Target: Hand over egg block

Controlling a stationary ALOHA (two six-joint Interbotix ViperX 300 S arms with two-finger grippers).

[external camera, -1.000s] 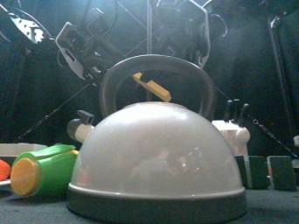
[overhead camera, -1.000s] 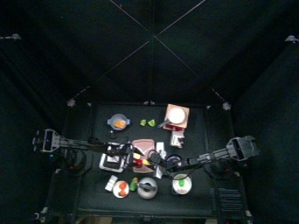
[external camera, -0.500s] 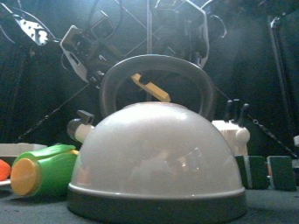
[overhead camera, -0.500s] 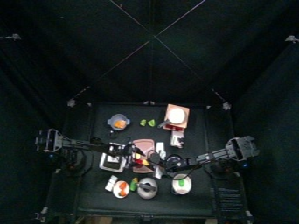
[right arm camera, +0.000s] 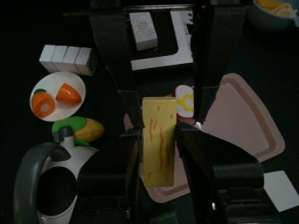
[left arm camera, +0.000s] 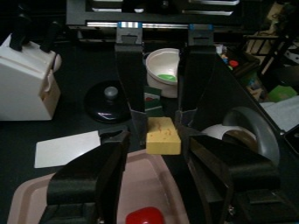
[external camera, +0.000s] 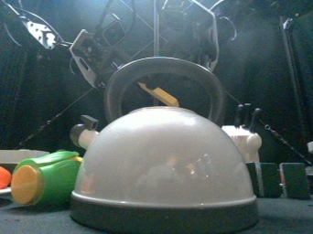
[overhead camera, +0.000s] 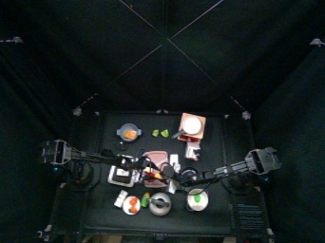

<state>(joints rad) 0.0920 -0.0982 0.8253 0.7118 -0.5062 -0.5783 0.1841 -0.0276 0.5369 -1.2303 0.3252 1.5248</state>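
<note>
The egg block (left arm camera: pixel 163 137) is a yellow slab held in the air over the pink tray (left arm camera: pixel 59 201). My right gripper (right arm camera: pixel 163 131) is shut on it, and the slab (right arm camera: pixel 160 144) runs lengthwise between the jaws. My left gripper (left arm camera: pixel 163 147) faces it from the other side. Its jaws stand open on either side of the block's free end, with a gap on each side. Both grippers meet at the table's middle (overhead camera: pixel 158 174) in the top view. From the front, the block (external camera: pixel 159 93) shows through the kettle's handle.
A white kettle (external camera: pixel 166 164) and a green-husked corn cob are at the front edge. A white bowl (overhead camera: pixel 199 200), a plate with an orange piece (right arm camera: pixel 56 94), a halved red vegetable piece (right arm camera: pixel 184 94) and a white box (left arm camera: pixel 24 79) crowd the tray.
The left arm has shifted slightly and its jaws stand a little narrower around the block. The right arm and the block have not moved.
</note>
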